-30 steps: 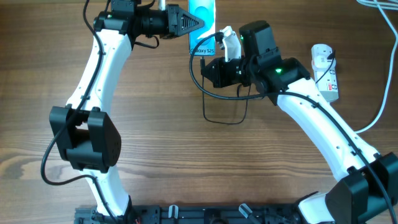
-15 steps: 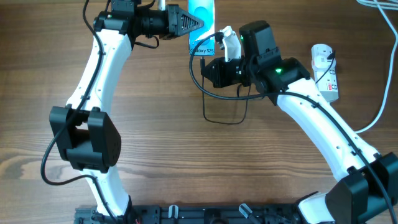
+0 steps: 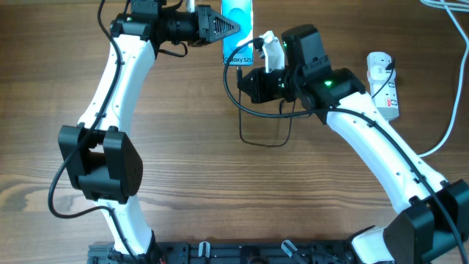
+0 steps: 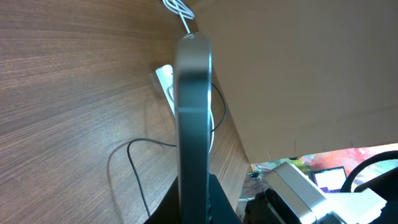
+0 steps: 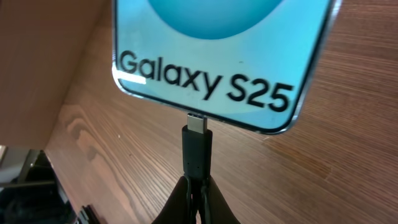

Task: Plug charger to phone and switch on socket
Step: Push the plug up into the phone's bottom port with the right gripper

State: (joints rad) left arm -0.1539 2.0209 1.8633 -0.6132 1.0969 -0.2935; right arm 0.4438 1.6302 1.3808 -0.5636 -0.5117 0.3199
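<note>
Phone position: the phone (image 3: pixel 239 20) is held at 12 o'clock above the table (image 3: pixel 220 183) in the overhead view, with its lettered end turned toward 6 o'clock
Left end effector: the left gripper (image 3: pixel 224 28) comes in from 9 o'clock and is clenched on the phone's long edge; the left wrist view shows the phone edge-on and upright between its fingers
Reason for hold: judged to be a brace, steadying the phone and presenting its port end to the other arm
Right end effector: the right gripper (image 5: pixel 196 194) is clamped on the connector (image 5: pixel 196 149) of the charger (image 3: pixel 262 143), approaching from about 5 o'clock
Connector alignment: the plug points straight at the middle of the phone's lower edge, and its metal tip touches the port
Seating: bare metal shows below the edge, so insertion is judged incomplete; a short straight push appears to be needed
Cable lie: the charger trails in a slack loop toward 6 o'clock of the phone, so no pull acts against the plug
Socket position: the socket (image 3: pixel 384 86) lies at 3 o'clock of the right gripper, well apart from both grippers, with the thick white cord (image 3: pixel 448 117) running off at its right
Switch status: untouched; judged the remaining step
Risk: an off-axis push could twist the phone in its grip
</note>
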